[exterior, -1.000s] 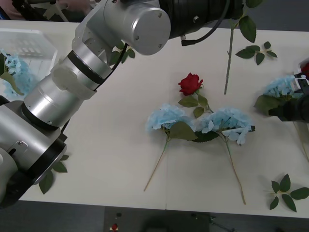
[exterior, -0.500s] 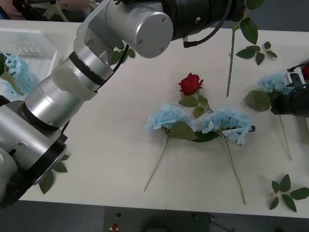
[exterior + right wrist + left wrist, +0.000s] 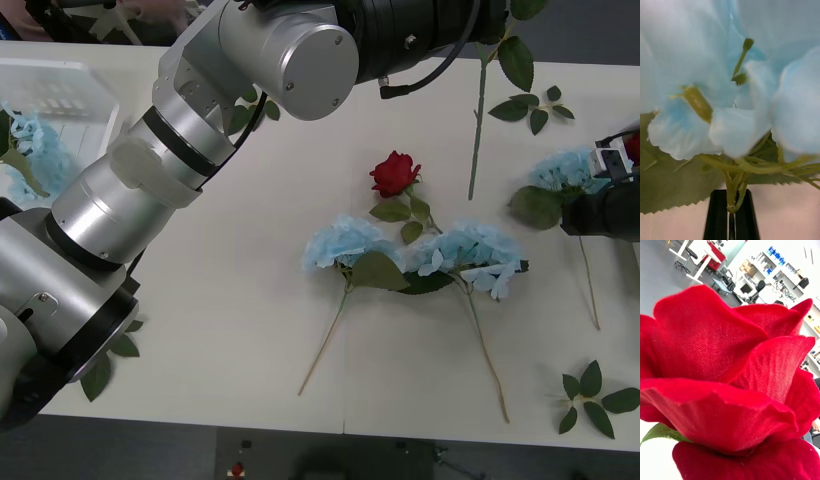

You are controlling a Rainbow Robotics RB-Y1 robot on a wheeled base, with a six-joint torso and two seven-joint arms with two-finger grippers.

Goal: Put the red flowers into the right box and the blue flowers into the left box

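At the tabletop's (image 3: 250,300) right edge, the right gripper's (image 3: 731,219) black fingers are pinching a light, floppy blue hydrangea (image 3: 733,75) sensibly at its stem base.

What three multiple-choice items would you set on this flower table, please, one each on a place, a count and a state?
1. Where does the loose red rose lie?
A. Just beyond the two mid-table blue flowers
B. Inside the slotted basket
C. At the table's near edge

2. How many blue flowers lie side by side at mid-table?
A. One
B. Two
C. Four

3. What is the right gripper doing?
A. Hanging open over bare table
B. Shut on the held blue flower
C. Shut on a rose

Answers:
1 A: the rose's head sits just past the two blue heads in the front view.
2 B: two heads, each with its own stem.
3 B: the black fingers pinch the stem base in the right wrist view.
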